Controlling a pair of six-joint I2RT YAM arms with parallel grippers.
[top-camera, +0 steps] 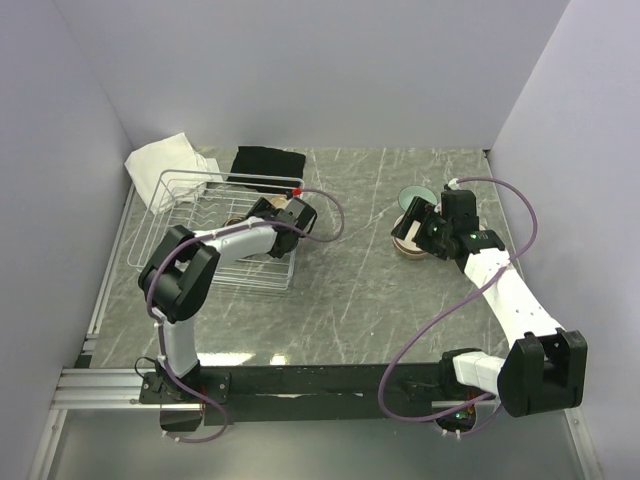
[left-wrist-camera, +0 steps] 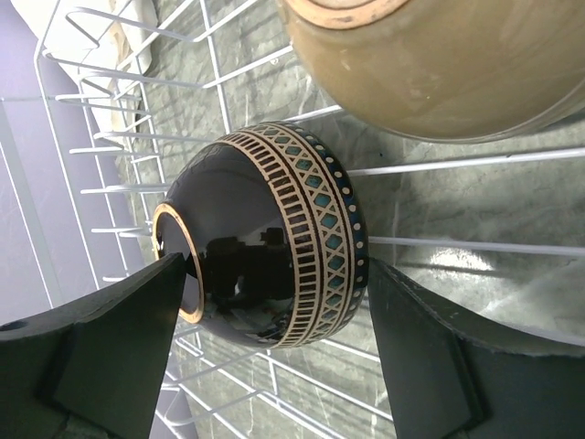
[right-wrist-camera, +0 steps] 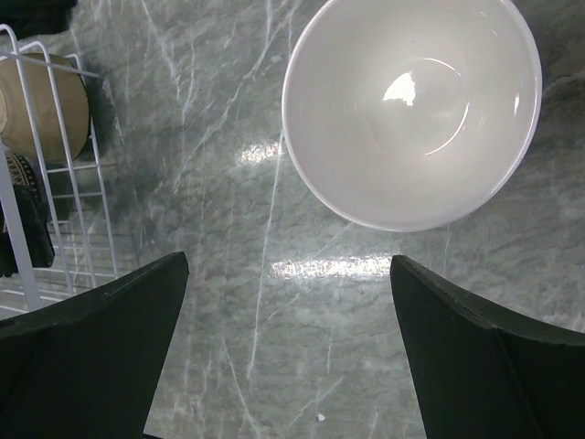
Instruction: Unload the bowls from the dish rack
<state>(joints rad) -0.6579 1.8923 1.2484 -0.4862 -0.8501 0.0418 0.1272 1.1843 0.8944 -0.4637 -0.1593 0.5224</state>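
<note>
The white wire dish rack (top-camera: 160, 215) stands at the left. My left gripper (top-camera: 288, 213) reaches into it. In the left wrist view the dark brown bowl (left-wrist-camera: 265, 247), with a patterned band, lies on its side on the rack wires (left-wrist-camera: 457, 165). It sits between my fingers (left-wrist-camera: 119, 347), which touch it at foot and rim. A beige bowl (left-wrist-camera: 439, 64) lies just beyond it. My right gripper (top-camera: 412, 228) is open and empty above the table. The pale teal bowl (top-camera: 415, 197) stands upright just ahead of it. Stacked bowls (top-camera: 407, 248) sit below the right wrist.
A white cloth (top-camera: 170, 160) and a black cloth (top-camera: 268, 162) lie behind the rack. The right wrist view shows the rack's end (right-wrist-camera: 78, 201) at its left edge, with a tan bowl (right-wrist-camera: 46, 101) inside. Grey walls close in the table on three sides.
</note>
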